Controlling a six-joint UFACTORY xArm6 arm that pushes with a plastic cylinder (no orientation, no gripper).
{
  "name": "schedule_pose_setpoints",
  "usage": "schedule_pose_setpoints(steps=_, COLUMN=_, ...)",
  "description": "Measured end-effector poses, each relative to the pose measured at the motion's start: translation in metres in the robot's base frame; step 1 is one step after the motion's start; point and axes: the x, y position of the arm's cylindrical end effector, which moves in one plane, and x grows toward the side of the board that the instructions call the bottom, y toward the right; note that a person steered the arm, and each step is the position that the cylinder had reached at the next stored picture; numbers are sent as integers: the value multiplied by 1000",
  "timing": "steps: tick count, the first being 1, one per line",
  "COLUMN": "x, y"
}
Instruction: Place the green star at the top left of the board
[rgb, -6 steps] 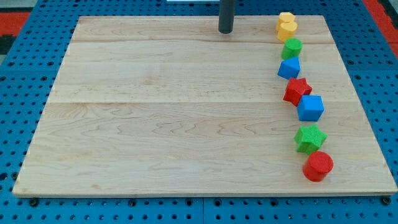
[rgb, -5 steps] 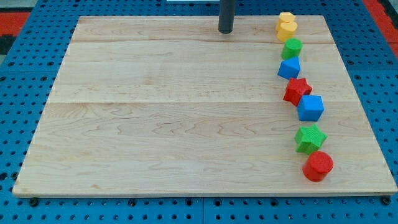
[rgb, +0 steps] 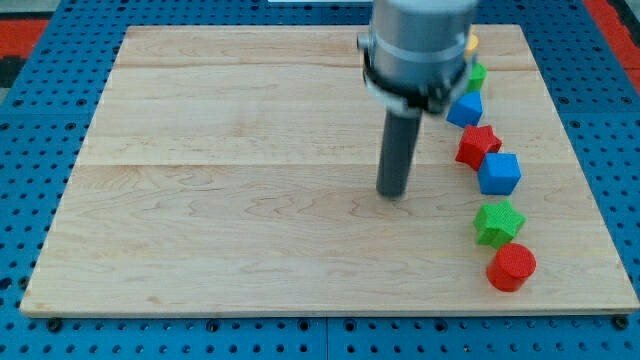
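Two blue blocks (rgb: 465, 109) (rgb: 499, 173), two red, two green — star (rgb: 497, 221) included — are counted; my tip (rgb: 391, 193) is seen left of them, touching none.

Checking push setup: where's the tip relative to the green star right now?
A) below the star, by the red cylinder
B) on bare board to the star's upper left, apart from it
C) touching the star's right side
B: my tip rests on bare board, up-left of the green star, with a clear gap between them.
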Motion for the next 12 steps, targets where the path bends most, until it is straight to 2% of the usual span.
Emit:
schedule_pose_setpoints(steps=1, x=89, y=17)
schedule_pose_setpoints(steps=2, x=93, y=28)
schedule_pose_setpoints(steps=3, x=92, y=92)
schedule_pose_setpoints(steps=4, x=93, y=202)
schedule_pose_setpoints(steps=5, x=70, y=238)
schedule_pose_setpoints(steps=7, x=-4, y=106)
schedule_pose_setpoints(steps=8, x=10, y=42)
schedule_pose_setpoints(steps=9, x=34, y=49)
schedule_pose_setpoints(steps=11, x=-118, y=-146)
schedule_pose_setpoints(steps=12, x=-136, y=-168)
